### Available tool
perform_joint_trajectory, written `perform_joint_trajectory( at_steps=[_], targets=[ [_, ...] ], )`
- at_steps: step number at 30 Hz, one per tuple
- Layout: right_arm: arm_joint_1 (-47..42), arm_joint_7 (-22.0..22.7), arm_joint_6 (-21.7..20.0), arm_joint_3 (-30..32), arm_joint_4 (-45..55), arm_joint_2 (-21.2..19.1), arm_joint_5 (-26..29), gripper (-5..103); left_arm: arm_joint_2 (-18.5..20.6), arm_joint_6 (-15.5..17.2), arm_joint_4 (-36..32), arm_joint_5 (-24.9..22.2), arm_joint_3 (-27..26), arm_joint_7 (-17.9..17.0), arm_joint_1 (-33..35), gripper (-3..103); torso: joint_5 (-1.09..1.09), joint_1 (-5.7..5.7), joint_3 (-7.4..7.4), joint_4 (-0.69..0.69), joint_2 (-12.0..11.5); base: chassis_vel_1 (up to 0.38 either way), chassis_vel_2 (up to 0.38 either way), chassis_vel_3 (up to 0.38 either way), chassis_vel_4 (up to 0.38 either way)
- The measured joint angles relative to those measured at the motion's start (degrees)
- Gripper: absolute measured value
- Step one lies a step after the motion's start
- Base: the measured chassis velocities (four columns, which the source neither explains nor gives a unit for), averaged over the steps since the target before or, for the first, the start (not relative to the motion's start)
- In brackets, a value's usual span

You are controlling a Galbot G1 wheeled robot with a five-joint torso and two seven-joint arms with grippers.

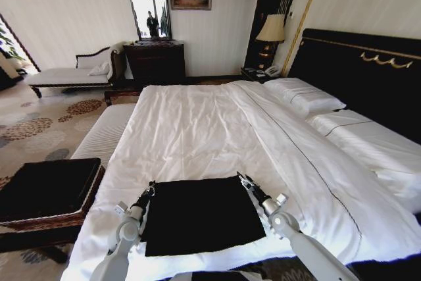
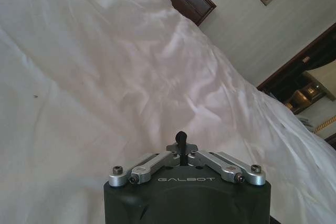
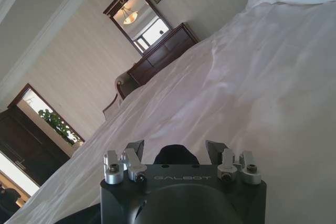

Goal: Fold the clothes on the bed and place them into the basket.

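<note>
While both arms reach to the far corners, the black T-shirt [image 1: 200, 214] lies as a rough rectangle at the foot of the bed [image 1: 197, 129], part-folded by the look of it. Left gripper [image 1: 149, 191] looks pinched together; right gripper [image 1: 243, 178] spread apart. Basket [image 1: 49, 192] waits to the left, bench [image 1: 105, 129] beyond it, nothing blocking.
</note>
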Motion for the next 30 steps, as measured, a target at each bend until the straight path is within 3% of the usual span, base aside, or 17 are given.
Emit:
perform_joint_trajectory(
  at_steps=[1,3,5,7,11,14,17,25,30],
  targets=[
    [0.0,0.05,0.08,-0.17,-0.24,0.07,-0.61,63,0.0,0.0,-0.06,0.01,-0.03,-0.02,0.05,1,0.0,0.0,0.0,0.0,0.0,0.0,0.0,0.0,0.0],
    [0.01,0.22,0.2,-0.28,-0.46,0.14,-1.17,63,0.0,0.0,-0.13,0.01,-0.05,-0.02,0.08,1,0.0,0.0,0.0,0.0,0.0,0.0,0.0,0.0,0.0],
    [0.06,1.04,0.34,-0.53,-0.82,0.34,-1.88,46,0.0,0.0,-0.2,0.04,-0.08,-0.04,0.23,1,0.0,0.0,0.0,0.0,0.0,0.0,0.0,0.0,0.0],
    [0.04,1.18,0.34,-0.61,-0.82,0.4,-1.89,46,0.0,0.0,-0.2,0.08,-0.07,-0.04,0.28,1,0.0,0.0,0.0,0.0,0.0,0.0,0.0,0.0,0.0],
    [-0.44,0.48,0.34,-0.89,-0.53,0.45,-1.97,25,-0.01,0.0,-0.14,0.26,-0.12,-0.04,0.36,1,0.0,0.0,0.0,0.0,0.0,0.0,0.0,0.0,0.0],
    [-0.58,-0.11,0.34,-1.01,-0.48,0.46,-2.07,19,-0.01,0.0,-0.05,0.35,-0.13,-0.04,0.41,1,0.0,0.0,0.0,0.0,0.0,0.0,0.0,0.0,0.0],
    [-0.75,-1.01,0.62,-1.12,-0.39,0.52,-2.18,3,0.02,-0.03,0.0,0.45,-0.21,-0.04,0.53,1,0.0,0.0,0.0,0.0,0.0,0.0,0.0,0.0,0.0],
    [-0.72,-2.55,2.78,-0.69,-0.08,1.2,-1.32,0,0.03,-0.19,-0.37,0.36,-0.39,0.02,0.8,1,0.0,0.0,0.0,0.0,0.0,0.0,0.0,0.0,0.0],
    [-1.79,-3.72,5.5,2.32,3.12,2.54,2.22,0,-0.52,-0.69,-3.94,-2.09,-1.91,1.21,1.74,1,0.01,0.0,0.0,0.0,0.0,0.0,0.0,0.0,0.0]
  ],
)
